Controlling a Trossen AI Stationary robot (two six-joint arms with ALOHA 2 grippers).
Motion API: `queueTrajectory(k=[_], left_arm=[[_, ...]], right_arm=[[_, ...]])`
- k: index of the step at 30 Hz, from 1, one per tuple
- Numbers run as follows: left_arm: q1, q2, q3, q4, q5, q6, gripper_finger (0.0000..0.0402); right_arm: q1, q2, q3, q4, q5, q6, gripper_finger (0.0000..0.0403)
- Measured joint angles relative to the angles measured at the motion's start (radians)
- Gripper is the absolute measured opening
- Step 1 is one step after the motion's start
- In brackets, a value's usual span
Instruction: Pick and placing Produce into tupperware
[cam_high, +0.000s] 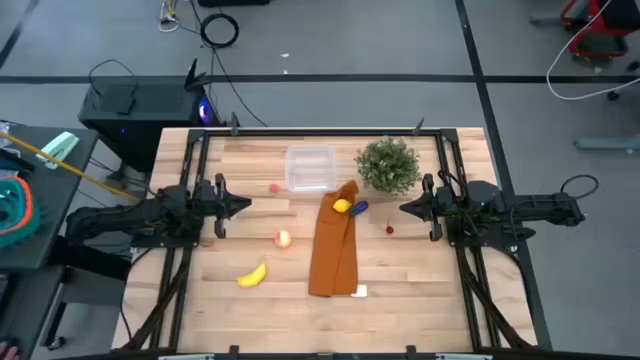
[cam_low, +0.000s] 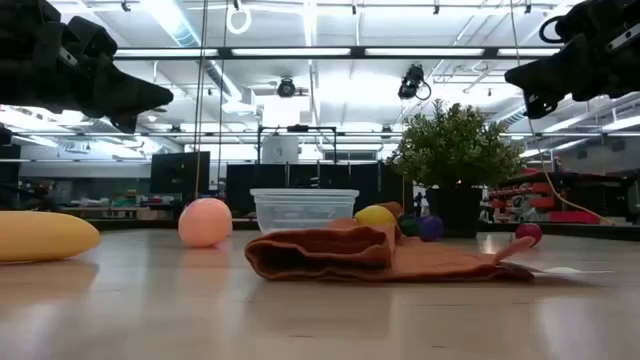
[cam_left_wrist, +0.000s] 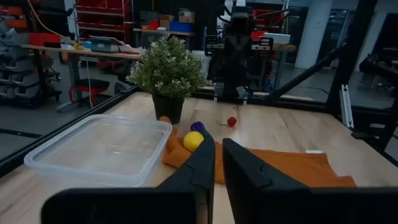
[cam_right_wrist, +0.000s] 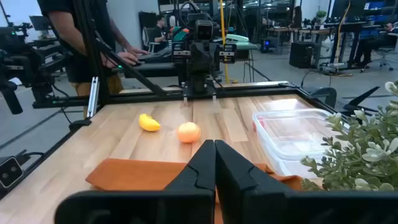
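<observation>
Left gripper nearly closed, empty, right gripper closed, empty

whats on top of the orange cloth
A yellow lemon sits on the cloth at its end near the plant, with a purple piece at the cloth's edge beside it. Whatever is under the folds is covered.

yellow banana, orange-brown cloth

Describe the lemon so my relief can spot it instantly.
Find the long orange-brown cloth in the middle of the table. At its far end, near the potted plant, sits the lemon. It is yellow and rounded; the piece beside it is dark purple-blue, and the banana lies off the cloth.
</observation>
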Motion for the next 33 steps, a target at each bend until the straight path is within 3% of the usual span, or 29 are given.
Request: queueTrajectory(k=[33], left_arm=[[0.000,0.000,0.000,0.000,0.000,0.000,0.0034]], right_arm=[[0.000,0.000,0.000,0.000,0.000,0.000,0.0007]])
